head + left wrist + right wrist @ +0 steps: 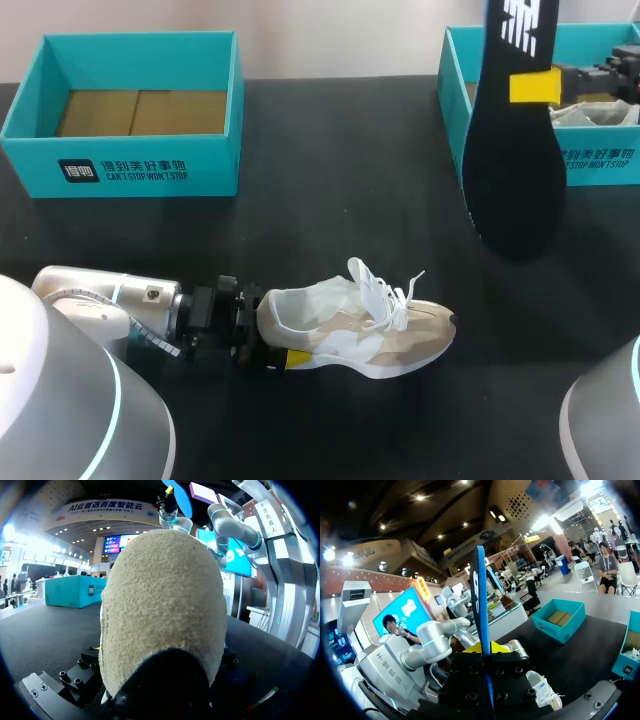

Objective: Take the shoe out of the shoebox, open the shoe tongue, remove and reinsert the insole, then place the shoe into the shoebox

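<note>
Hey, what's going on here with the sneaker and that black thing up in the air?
Two robot arms are working on a sneaker. The left gripper grips the shoe by its heel as it rests on the black table. The right gripper holds the black insole up in front of the right shoebox, so the insole is out and not yet back in. The left shoebox stands open with no shoe in it.

An exhibition hall: hanging banners [100,507], big display screens [407,612] and high ceiling lights [420,497] around the table [300,230].
</note>
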{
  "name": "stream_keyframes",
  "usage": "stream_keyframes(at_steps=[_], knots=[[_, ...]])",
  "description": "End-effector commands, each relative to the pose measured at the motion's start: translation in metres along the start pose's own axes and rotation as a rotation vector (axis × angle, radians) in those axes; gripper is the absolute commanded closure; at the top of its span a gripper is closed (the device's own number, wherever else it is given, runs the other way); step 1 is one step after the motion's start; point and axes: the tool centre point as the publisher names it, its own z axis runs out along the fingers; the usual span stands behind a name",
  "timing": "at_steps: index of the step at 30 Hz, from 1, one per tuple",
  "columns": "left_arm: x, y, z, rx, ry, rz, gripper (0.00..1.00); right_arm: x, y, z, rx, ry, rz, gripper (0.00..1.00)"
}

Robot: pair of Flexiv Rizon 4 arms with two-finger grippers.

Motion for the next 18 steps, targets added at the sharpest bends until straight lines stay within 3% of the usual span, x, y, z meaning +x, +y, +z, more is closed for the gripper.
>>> stream_keyframes(at_steps=[1,18], knots=[[-0.001,0.002,0.000,0.000,-0.003,0.000,1.00,0.001,-0.002,0.001,-0.003,-0.005,0.001,1.00],[-0.001,0.002,0.000,0.000,-0.003,0.000,1.00,0.025,-0.034,0.007,-0.051,-0.060,0.059,1.00]])
